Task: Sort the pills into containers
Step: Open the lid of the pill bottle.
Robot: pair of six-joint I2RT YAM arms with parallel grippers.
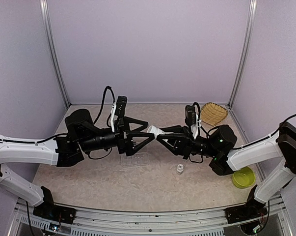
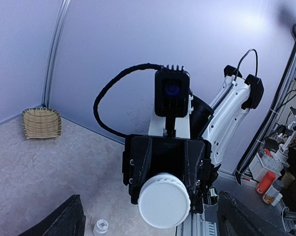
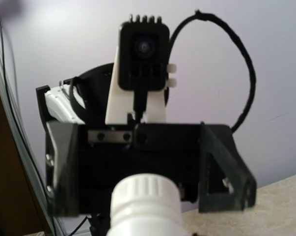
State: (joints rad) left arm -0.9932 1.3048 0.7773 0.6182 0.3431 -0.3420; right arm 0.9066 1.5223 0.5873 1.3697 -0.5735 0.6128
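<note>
My right gripper [image 1: 162, 136] is shut on a white bottle [image 1: 154, 130], held level above the table with its ribbed cap [image 2: 164, 200] pointing at my left gripper [image 1: 150, 130]. The left gripper stands open, a black finger [image 2: 64, 219] on each side of the cap without touching it. In the right wrist view the bottle [image 3: 145, 204] fills the lower middle, and the open left gripper [image 3: 143, 162] faces it. A flat clear container [image 1: 138, 158] lies faintly on the table below both grippers. No pills show in any view.
A small white bottle [image 1: 180, 168] stands on the table, near the right arm. A lime-green bowl [image 1: 243, 177] sits at the right front edge. A woven straw basket [image 1: 214, 113] rests in the far right corner. Purple walls enclose the table.
</note>
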